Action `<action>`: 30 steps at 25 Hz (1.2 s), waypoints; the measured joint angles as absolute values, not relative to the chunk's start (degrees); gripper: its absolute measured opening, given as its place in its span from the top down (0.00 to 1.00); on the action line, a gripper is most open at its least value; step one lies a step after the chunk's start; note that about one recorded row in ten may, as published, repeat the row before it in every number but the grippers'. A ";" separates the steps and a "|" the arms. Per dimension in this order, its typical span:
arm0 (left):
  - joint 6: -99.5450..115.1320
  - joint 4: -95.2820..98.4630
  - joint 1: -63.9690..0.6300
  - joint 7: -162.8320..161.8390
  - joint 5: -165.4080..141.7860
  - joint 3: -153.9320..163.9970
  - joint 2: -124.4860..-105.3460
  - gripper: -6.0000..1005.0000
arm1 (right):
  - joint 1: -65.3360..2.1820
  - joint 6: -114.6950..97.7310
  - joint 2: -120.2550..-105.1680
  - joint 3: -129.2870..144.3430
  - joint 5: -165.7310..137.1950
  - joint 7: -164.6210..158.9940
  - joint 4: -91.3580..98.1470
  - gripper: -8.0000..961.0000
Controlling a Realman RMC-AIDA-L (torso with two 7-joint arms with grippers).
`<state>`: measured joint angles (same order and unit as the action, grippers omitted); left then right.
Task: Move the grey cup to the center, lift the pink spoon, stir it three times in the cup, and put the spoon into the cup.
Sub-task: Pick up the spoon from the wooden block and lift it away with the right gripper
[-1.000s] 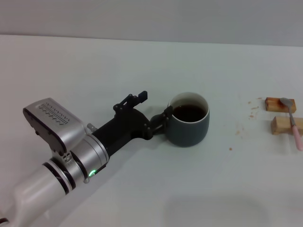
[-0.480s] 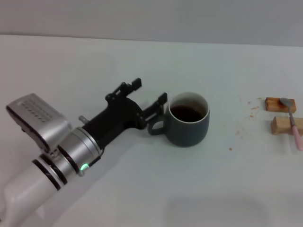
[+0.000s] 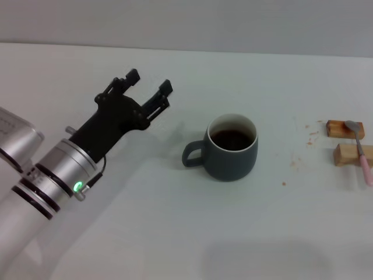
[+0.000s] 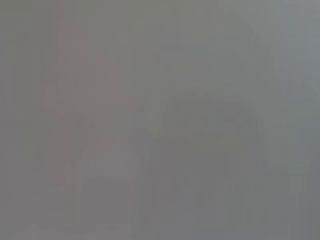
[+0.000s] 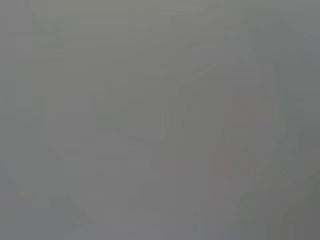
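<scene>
Left gripper (image 3: 150,81), black and angular, hangs with fingers spread and empty. The rounded grey cup (image 3: 232,147), glazed with dark liquid, sits well apart to its right. The slim pink spoon (image 3: 361,151) lies farther right across two wooden blocks (image 3: 346,142).

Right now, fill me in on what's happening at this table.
The left gripper is open and empty, raised off to the left of the grey cup. The cup stands upright on the table with dark liquid inside, its handle pointing toward that gripper. The pink spoon lies untouched across two wooden blocks at the far right. The right arm is out of sight.
</scene>
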<state>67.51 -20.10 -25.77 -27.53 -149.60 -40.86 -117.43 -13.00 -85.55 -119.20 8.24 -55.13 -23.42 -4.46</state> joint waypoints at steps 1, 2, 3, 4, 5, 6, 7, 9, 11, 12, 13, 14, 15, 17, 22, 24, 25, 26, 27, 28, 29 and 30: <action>67.54 -19.96 -25.96 -27.81 -149.59 -41.02 -117.42 0.19 | -12.72 -85.76 -119.22 9.30 -55.13 -23.42 -5.24 0.26; 67.55 -19.92 -26.08 -27.90 -149.61 -41.04 -117.43 0.19 | -12.40 -86.25 -119.27 10.28 -55.14 -23.05 -6.42 0.26; 67.55 -19.75 -26.35 -27.91 -149.62 -40.97 -117.50 0.19 | -12.13 -86.69 -119.30 10.81 -55.15 -22.70 -7.32 0.26; 67.47 -19.57 -26.60 -27.92 -149.62 -40.88 -117.58 0.19 | -11.92 -87.04 -119.33 11.28 -55.19 -22.41 -8.11 0.26; 67.47 -19.57 -26.60 -27.92 -149.62 -40.88 -117.58 0.19 | -11.67 -87.40 -119.37 12.04 -55.38 -22.19 -9.07 0.26; 67.34 -19.42 -26.82 -27.93 -149.64 -40.80 -117.67 0.19 | -11.48 -87.62 -119.40 12.82 -55.56 -22.08 -9.83 0.26; 66.82 -19.14 -27.39 -27.94 -149.85 -40.67 -117.82 0.19 | -11.32 -87.72 -119.40 13.80 -55.88 -22.07 -10.32 0.26; 65.70 -19.06 -28.04 -27.95 -150.93 -40.66 -117.89 0.19 | -11.07 -87.78 -119.41 15.30 -56.41 -22.06 -11.17 0.26; 65.70 -19.06 -28.04 -27.95 -150.93 -40.66 -117.89 0.19 | -10.80 -87.84 -119.45 16.60 -57.03 -22.05 -11.98 0.26; 64.68 -19.09 -28.91 -27.95 -151.87 -40.67 -118.00 0.19 | -10.70 -87.92 -119.48 17.35 -57.46 -22.04 -12.42 0.26; 64.58 -19.12 -28.99 -27.95 -152.00 -40.67 -118.02 0.19 | -10.65 -87.95 -119.49 17.96 -57.83 -22.04 -12.72 0.26; 64.41 -19.19 -29.14 -27.95 -152.12 -40.67 -118.06 0.19 | -10.60 -87.98 -119.49 18.69 -58.31 -22.03 -13.08 0.26; 64.27 -19.30 -29.24 -27.95 -152.21 -40.68 -118.10 0.19 | -10.57 -88.02 -119.50 19.26 -58.67 -22.03 -13.30 0.26; 64.03 -19.44 -29.37 -27.95 -152.39 -40.68 -118.17 0.19 | -10.42 -88.31 -119.51 20.20 -59.19 -22.02 -14.15 0.26; 63.57 -19.57 -29.42 -27.95 -152.51 -40.62 -118.22 0.19 | -9.69 -89.66 -119.53 21.03 -62.00 -21.99 -15.32 0.26; 63.30 -19.57 -29.39 -27.95 -152.52 -40.60 -118.22 0.19 | -9.65 -89.43 -119.53 21.04 -63.38 -21.98 -15.56 0.26; 63.17 -19.58 -29.39 -27.95 -152.52 -40.60 -118.21 0.19 | -9.68 -89.02 -119.53 21.06 -64.00 -21.98 -15.67 0.26; 62.99 -19.61 -29.38 -27.95 -152.52 -40.60 -118.21 0.19 | -9.75 -88.55 -119.53 21.08 -64.42 -21.97 -15.70 0.26; 62.86 -19.67 -29.38 -27.95 -152.53 -40.60 -118.21 0.19 | -9.87 -87.99 -119.53 21.10 -64.91 -21.97 -15.73 0.26; 62.82 -19.72 -29.39 -27.95 -152.54 -40.60 -118.23 0.19 | -9.98 -87.51 -119.52 21.13 -65.32 -21.97 -15.74 0.26; 62.79 -19.75 -29.40 -27.95 -152.54 -40.60 -118.25 0.19 | -10.09 -86.95 -119.51 21.13 -65.71 -21.97 -15.74 0.26; 62.78 -19.80 -29.41 -27.95 -152.54 -40.60 -118.27 0.19 | -10.20 -86.44 -119.48 21.13 -65.97 -21.97 -15.74 0.26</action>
<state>62.78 -19.80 -29.41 -27.95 -152.54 -40.60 -118.27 -10.20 -86.44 -119.48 21.13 -65.97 -21.97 -15.74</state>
